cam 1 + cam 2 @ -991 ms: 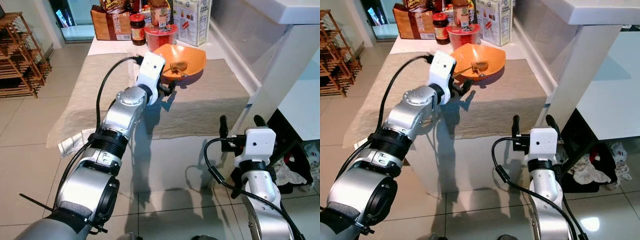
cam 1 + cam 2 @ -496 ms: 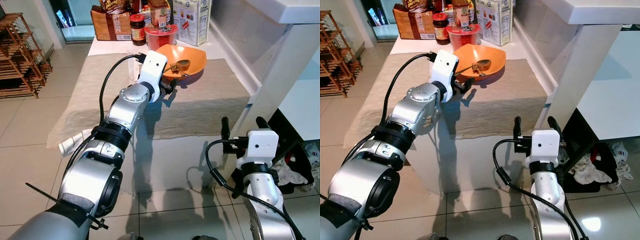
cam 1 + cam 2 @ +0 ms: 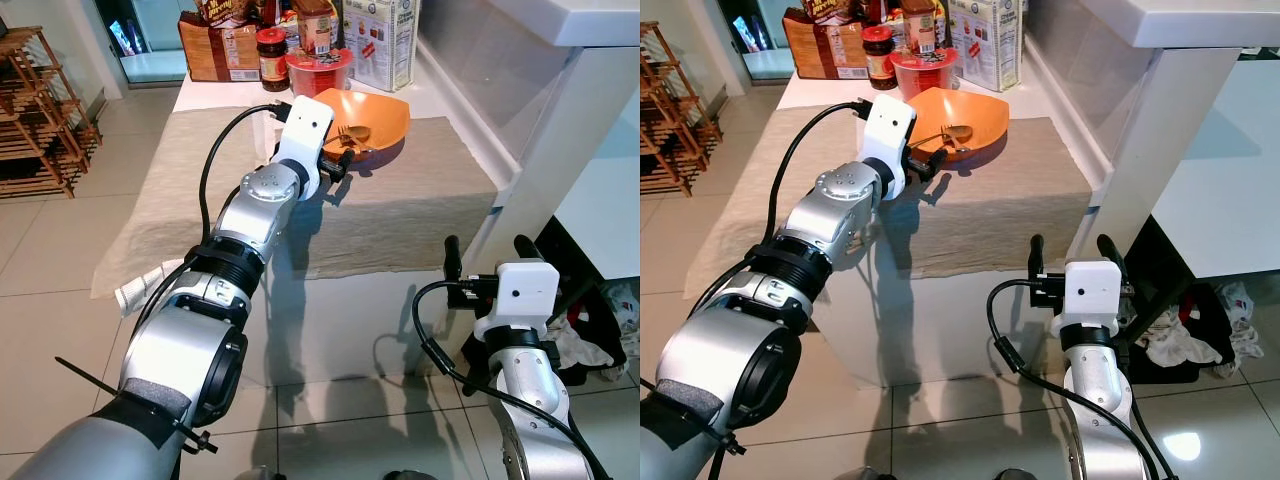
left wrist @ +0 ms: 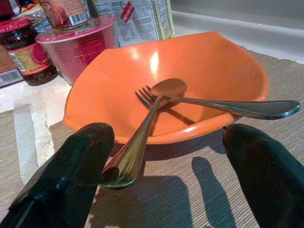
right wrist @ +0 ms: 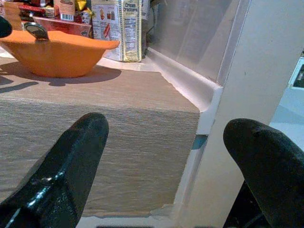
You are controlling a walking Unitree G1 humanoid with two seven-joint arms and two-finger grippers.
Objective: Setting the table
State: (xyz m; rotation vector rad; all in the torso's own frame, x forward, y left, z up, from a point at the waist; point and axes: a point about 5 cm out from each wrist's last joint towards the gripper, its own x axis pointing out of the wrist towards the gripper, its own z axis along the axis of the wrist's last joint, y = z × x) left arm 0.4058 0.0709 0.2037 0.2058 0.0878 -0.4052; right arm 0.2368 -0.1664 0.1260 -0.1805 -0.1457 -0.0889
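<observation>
An orange bowl (image 3: 380, 112) sits on the beige table mat (image 3: 400, 210) at the far end of the table. A spoon (image 4: 142, 135) and a fork (image 4: 228, 105) lie crossed in it, their handles sticking out over the near rim. My left gripper (image 4: 168, 145) is open just in front of that rim, with the spoon's handle end between its fingers and untouched. My right gripper (image 3: 486, 250) is open, low beside the table's near right corner, holding nothing.
Jars, a red tub (image 3: 318, 70), a cracker box (image 3: 380, 40) and a brown bag crowd the table's far end behind the bowl. A white counter post (image 3: 560, 130) stands to the right, a wooden rack (image 3: 35, 110) to the left. Clutter lies on the floor at right.
My left gripper has edged forward towards the bowl. The spoon still lies across the fork in the bowl. The right arm has barely moved.
</observation>
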